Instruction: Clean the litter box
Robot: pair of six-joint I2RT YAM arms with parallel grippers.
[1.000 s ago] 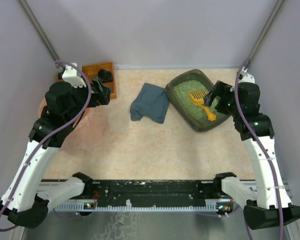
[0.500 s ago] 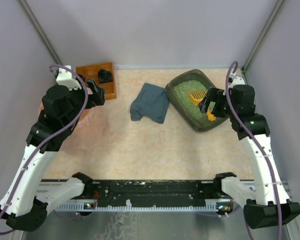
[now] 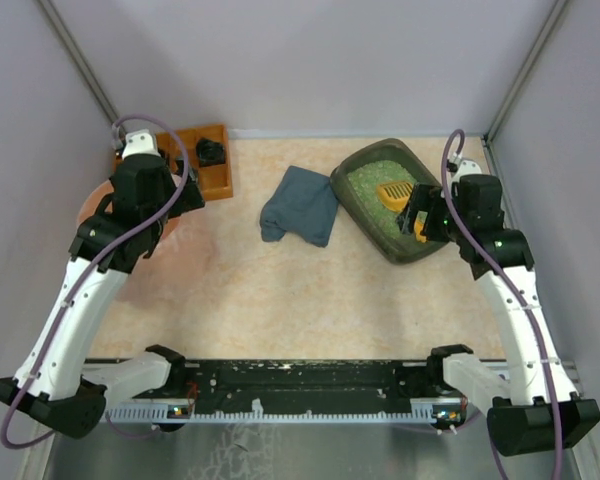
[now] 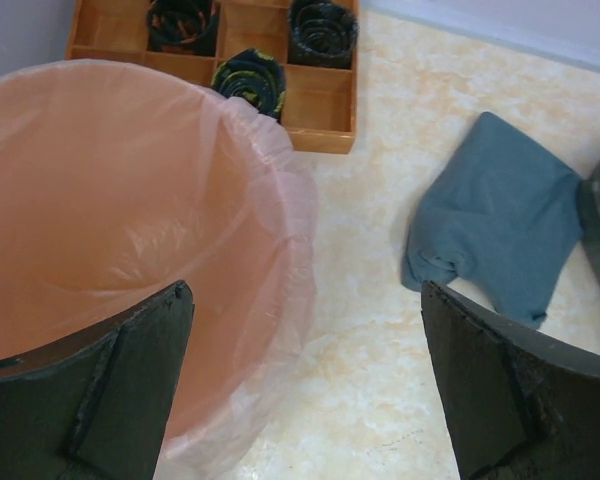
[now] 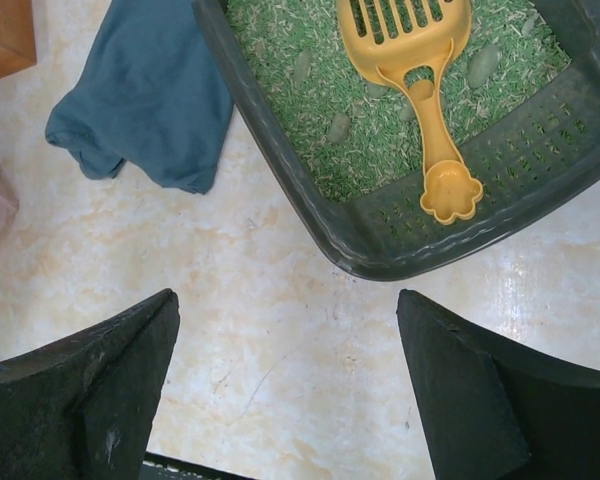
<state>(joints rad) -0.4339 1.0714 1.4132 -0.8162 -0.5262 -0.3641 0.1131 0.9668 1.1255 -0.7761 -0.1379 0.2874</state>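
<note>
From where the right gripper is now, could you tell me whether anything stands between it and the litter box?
Nothing visible does. The right gripper hangs open over the table beside the litter box; the blue cloth lies off to one side.

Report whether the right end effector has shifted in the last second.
Yes. Against the fixed litter box, the right end effector slid toward the near edge, now covering the yellow scoop's handle.

Your white-shelled left arm (image 3: 75,310) and matching right arm (image 3: 520,310) carry bulky black joint housings and black bases, a thin purple cable (image 3: 140,118) trails along each, and your left pincer (image 4: 305,290) and right pincer (image 5: 287,295) end in broad, scuffed matte-black fingers (image 4: 130,390).
</note>
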